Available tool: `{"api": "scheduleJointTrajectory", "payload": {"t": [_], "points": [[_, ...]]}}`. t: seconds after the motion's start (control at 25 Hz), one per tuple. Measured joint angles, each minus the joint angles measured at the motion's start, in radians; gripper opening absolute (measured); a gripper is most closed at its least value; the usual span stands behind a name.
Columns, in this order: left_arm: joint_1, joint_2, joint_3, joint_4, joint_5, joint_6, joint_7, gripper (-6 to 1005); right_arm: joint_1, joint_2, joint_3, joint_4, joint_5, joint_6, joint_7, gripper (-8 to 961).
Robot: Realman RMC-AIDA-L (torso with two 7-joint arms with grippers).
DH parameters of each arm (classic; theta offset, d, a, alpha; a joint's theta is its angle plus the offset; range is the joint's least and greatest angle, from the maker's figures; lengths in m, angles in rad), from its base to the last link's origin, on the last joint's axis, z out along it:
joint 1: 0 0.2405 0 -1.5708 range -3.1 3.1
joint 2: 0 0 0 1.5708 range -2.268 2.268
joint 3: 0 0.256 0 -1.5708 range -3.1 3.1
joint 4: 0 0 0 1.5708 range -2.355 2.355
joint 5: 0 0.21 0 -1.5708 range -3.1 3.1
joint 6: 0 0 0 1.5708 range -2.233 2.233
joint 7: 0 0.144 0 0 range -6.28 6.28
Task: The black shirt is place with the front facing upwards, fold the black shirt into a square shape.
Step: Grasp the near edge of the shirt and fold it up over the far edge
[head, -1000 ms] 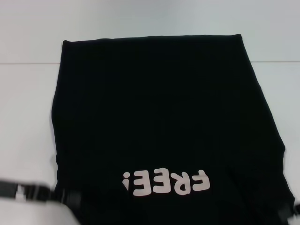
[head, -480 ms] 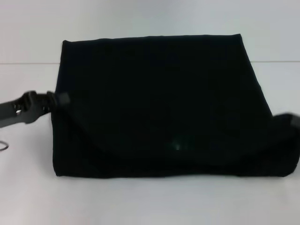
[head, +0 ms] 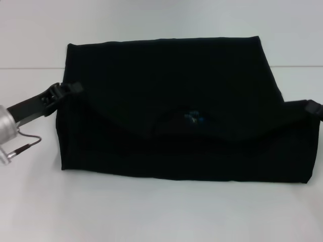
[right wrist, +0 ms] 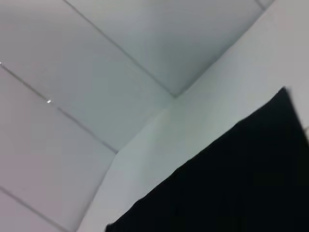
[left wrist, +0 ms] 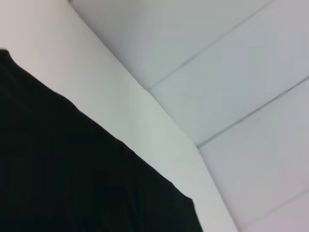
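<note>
The left gripper (head: 68, 89) reaches in on a slanting black arm and sits at the left edge of the large black cloth T-shirt (head: 176, 106), at the corner of a folded-over flap. Its jaws look closed on that corner of cloth. The right gripper (head: 313, 107) shows only as a small black tip at the shirt's right edge; whether its jaws are together or apart I cannot tell.

The shirt lies flat on the white tabletop (head: 151, 212), its near portion doubled over so a curved flap edge crosses the middle. A small blue neck label (head: 194, 118) shows near the shirt's centre.

Both wrist views show black cloth (left wrist: 72, 174) (right wrist: 231, 183) against white table, with pale panelled surfaces (left wrist: 217, 58) beyond.
</note>
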Motion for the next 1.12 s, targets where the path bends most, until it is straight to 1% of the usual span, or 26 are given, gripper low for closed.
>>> {"api": "scheduleJointTrajectory", "payload": {"t": [0.08,0.28,0.44,0.56,0.72,0.96,1.12], "points": [[-0.011,-0.013,0.0,-0.009,-0.016,-0.05,0.034,32,0.016,0.012,-0.001,0.012,0.029,0.052,-0.046,11],[-0.023,-0.037,0.002,-0.019,-0.083,-0.126,0.104,32,0.068,0.019,-0.007,0.051,0.084,0.14,-0.134,11],[-0.025,-0.046,0.002,-0.02,-0.102,-0.153,0.129,32,0.112,0.027,-0.019,0.06,0.084,0.205,-0.16,12],[-0.023,-0.052,0.0,-0.02,-0.118,-0.178,0.143,32,0.138,0.037,-0.033,0.069,0.085,0.255,-0.196,12],[-0.015,-0.064,0.0,-0.021,-0.177,-0.211,0.189,33,0.168,0.05,-0.037,0.073,0.086,0.305,-0.244,12],[-0.015,-0.079,0.013,-0.029,-0.203,-0.278,0.222,33,0.198,0.054,-0.037,0.089,0.088,0.356,-0.286,12],[-0.02,-0.088,0.015,-0.049,-0.203,-0.331,0.229,33,0.217,0.057,-0.04,0.117,0.088,0.419,-0.328,15]]}}
